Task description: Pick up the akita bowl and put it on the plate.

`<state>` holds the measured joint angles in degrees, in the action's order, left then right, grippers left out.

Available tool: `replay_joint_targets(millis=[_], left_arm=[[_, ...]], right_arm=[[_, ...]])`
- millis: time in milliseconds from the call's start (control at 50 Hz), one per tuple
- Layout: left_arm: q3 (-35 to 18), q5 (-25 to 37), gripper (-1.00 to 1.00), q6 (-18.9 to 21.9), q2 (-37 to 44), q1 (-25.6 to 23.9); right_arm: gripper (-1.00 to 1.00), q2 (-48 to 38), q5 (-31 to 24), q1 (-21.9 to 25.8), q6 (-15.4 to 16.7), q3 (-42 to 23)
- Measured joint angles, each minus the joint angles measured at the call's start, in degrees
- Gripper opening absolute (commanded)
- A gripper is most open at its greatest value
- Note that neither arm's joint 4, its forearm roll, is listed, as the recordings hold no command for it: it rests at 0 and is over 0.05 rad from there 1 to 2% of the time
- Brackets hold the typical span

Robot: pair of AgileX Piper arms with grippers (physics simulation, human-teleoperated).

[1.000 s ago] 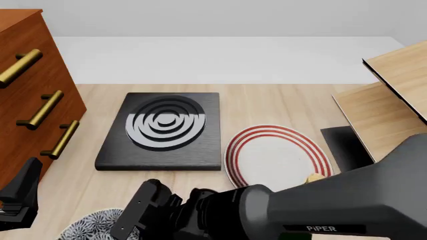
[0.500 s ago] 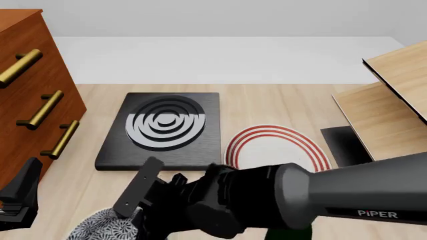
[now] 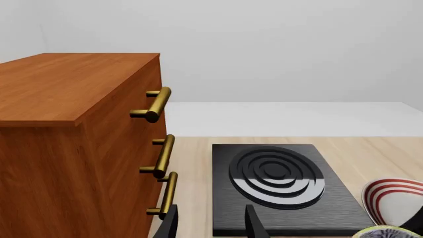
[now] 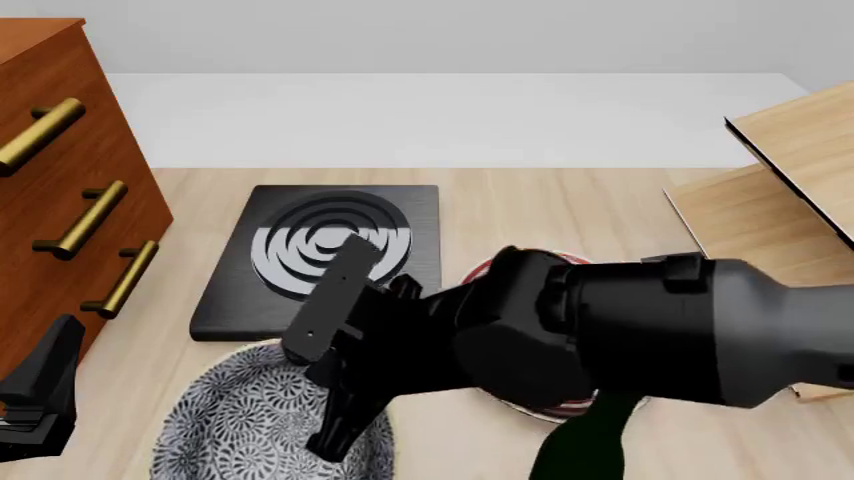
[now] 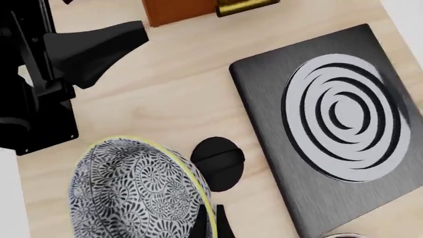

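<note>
Near the front edge of the table (image 4: 561, 195), the bowl (image 4: 254, 420) is seen in the front view, gripped at its rim by the right end effector (image 4: 350, 395). One finger is laid inside the bowl and the other outside, so the end effector is clamped on the bowl's pale yellow rim. In the right wrist view the bowl (image 5: 135, 191) appears tilted and raised off the table, with its patterned outer wall turned toward the camera and the fingertips (image 5: 211, 225) pinched on the rim. A small black knob (image 5: 218, 161) is seen on the table just beside the bowl.

The plate (image 4: 534, 265) is mostly covered by the right arm in the front view; only parts of its red-ringed rim are visible, above and below the arm, to the right of the black slab (image 4: 327, 260). The bowl is not on the plate; it is held to the plate's left, toward the near edge of the table.

The left end effector (image 3: 211, 223) is seen at the lower edge of its own wrist view with its fingers apart and nothing between them. It is also visible at the lower left of the front view (image 4: 40, 395), beside the wooden drawer cabinet (image 4: 60, 180). A light wooden shelf unit (image 4: 781, 200) stands at the right of the table.
</note>
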<state>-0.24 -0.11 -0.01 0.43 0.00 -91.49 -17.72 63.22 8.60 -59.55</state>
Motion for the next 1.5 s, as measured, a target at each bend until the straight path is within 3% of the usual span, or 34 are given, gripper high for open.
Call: replay_joint_targets(millis=[360, 620, 880, 1120, 1300, 1500], left_arm=[[0.00, 0.00, 1.00, 0.00, 0.00, 0.00], [0.00, 0.00, 1.00, 0.00, 0.00, 0.00], [0.00, 0.00, 1.00, 0.00, 0.01, 0.00], [0.00, 0.00, 1.00, 0.00, 0.01, 0.00], [0.00, 0.00, 1.00, 0.00, 0.00, 0.00], [0.00, 0.00, 1.00, 0.00, 0.01, 0.00]], right_arm=[[-1.00, 6.96, -4.78, -6.71, -1.15, -3.63], [-1.00, 10.99, -4.63, -13.48, -2.31, -3.62], [-1.00, 18.49, -2.08, -22.17, -3.22, -0.17], [-1.00, 26.09, 2.50, -32.38, -7.00, 6.91], [-1.00, 27.39, 6.25, -39.74, -9.20, 10.54], [-1.00, 25.96, 9.58, -44.84, -9.83, 12.99]])
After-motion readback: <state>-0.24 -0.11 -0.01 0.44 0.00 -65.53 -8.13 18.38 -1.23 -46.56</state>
